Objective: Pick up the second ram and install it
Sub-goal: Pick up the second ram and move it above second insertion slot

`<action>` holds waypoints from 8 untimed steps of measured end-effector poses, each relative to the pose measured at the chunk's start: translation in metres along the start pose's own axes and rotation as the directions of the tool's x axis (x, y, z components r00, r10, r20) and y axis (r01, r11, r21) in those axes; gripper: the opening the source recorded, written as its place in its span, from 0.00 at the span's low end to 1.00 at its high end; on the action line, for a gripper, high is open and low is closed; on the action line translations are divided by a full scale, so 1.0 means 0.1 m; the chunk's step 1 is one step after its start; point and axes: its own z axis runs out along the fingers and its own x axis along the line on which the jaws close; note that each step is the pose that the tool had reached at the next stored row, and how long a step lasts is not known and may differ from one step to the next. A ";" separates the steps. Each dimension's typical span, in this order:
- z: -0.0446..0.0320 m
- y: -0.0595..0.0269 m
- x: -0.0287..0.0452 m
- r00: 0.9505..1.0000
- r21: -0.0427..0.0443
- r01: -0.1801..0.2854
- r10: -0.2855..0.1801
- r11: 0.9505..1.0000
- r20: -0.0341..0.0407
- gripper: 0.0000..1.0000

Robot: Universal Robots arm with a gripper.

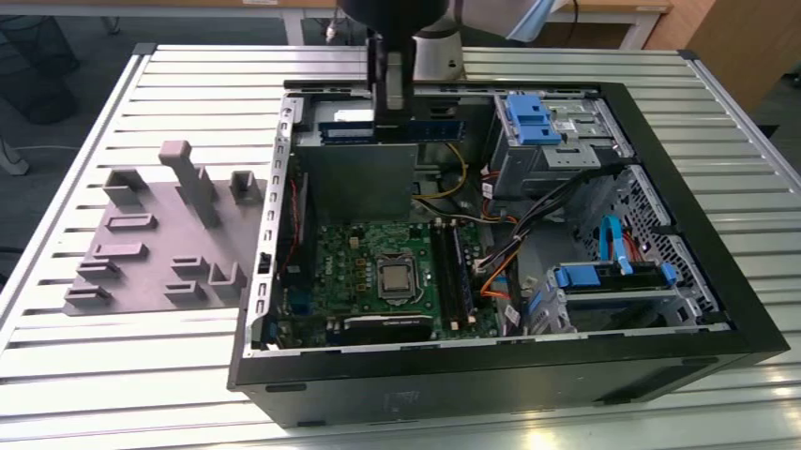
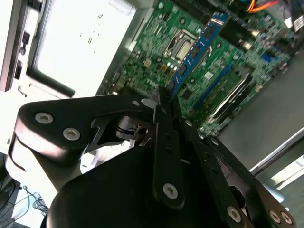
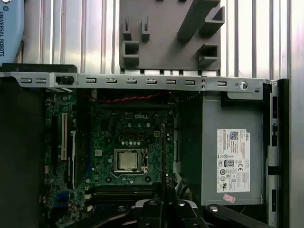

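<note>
Grey moulded tray (image 1: 150, 244): on the slatted surface (image 1: 188, 84), just outside the case (image 1: 501, 375) wall on the exterior view's left; upright blocks for parking parts.

Case: lies open side up, so the motherboard (image 1: 363, 272) faces upward and can be reached from above.

Gripper (image 1: 392, 111): above the case's far end, over the power supply (image 1: 356, 178). It is clenched on the ram (image 1: 432, 129), apparently pinching the blue stick by its upper edge, probably to keep the contact edge free below. The second wrist view shows the same grip on the ram (image 2: 197, 52).

Ram: aloft, apart from the slots (image 1: 448, 272), not yet seated.

Slots: inside the case, just beside the processor (image 1: 396, 278).

Clearance: cables (image 1: 501, 253) and drive cages (image 1: 551, 131) crowd the case's right side. Judged open room straight above the slots.
</note>
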 end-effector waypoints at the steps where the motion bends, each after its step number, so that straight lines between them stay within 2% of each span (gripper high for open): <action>1: 0.000 -0.045 0.000 1.000 0.000 0.000 0.000 1.000 0.000 0.14; 8: -0.008 -0.363 -0.003 1.000 0.000 0.000 0.000 1.000 0.000 0.14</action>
